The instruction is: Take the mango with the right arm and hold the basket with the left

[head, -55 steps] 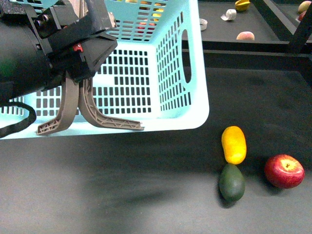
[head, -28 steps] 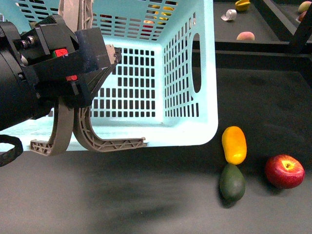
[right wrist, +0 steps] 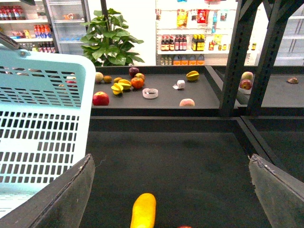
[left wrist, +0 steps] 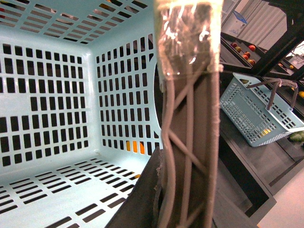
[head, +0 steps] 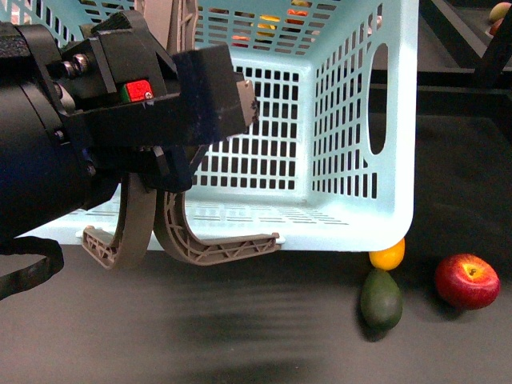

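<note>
The light blue basket (head: 336,120) hangs tilted in the front view, off the table. My left gripper (head: 156,172) is shut on its two grey-brown handles (head: 200,244). In the left wrist view the handle (left wrist: 190,133) runs between my left gripper's (left wrist: 166,194) jaws, with the basket's inside (left wrist: 52,99) behind. The mango (head: 387,256) lies on the black table, mostly hidden behind the basket's lower right corner. In the right wrist view the mango (right wrist: 143,211) lies between the wide-open jaws of my right gripper (right wrist: 171,190), nearer the left finger (right wrist: 61,199). The basket's wall (right wrist: 42,128) is beside it. My right gripper is out of the front view.
A dark green avocado (head: 380,300) lies just in front of the mango, and a red apple (head: 466,282) to its right. A back shelf (right wrist: 161,102) holds several fruits behind black frame posts (right wrist: 235,61). The small blue basket (left wrist: 256,114) at the right of the left wrist view is a reflection of the held one.
My left arm has carried the basket to the right and closer to the camera. The basket's corner now covers most of the mango. The avocado and apple have not moved.
</note>
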### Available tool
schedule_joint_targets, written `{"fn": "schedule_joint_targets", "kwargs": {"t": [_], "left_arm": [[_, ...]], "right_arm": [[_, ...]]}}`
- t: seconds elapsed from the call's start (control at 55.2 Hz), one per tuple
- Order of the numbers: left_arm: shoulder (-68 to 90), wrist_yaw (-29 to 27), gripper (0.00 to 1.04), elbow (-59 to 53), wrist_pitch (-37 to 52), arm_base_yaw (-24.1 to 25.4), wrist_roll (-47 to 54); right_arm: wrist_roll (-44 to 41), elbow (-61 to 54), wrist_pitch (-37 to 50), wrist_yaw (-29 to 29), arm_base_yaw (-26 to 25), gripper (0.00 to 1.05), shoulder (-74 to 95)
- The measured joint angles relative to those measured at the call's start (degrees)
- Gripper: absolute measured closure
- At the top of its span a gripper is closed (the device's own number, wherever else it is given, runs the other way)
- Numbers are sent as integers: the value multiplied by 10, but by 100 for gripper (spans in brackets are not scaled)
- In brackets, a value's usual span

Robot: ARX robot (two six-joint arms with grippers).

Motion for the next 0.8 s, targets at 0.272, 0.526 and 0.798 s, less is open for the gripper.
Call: {"fn": "schedule_joint_targets", "kwargs": {"t": [0.272, 0.526, 0.798], "left_arm": [[4, -9, 96, -1, 4, -3, 0], [5, -9, 96, -1, 4, -4, 0], [5, -9, 96, -1, 4, -4, 0]], "right_arm": [[0, 0, 0, 0, 0, 8, 0], [0, 0, 0, 0, 0, 8, 0], [0, 0, 0, 0, 0, 8, 0]]}}
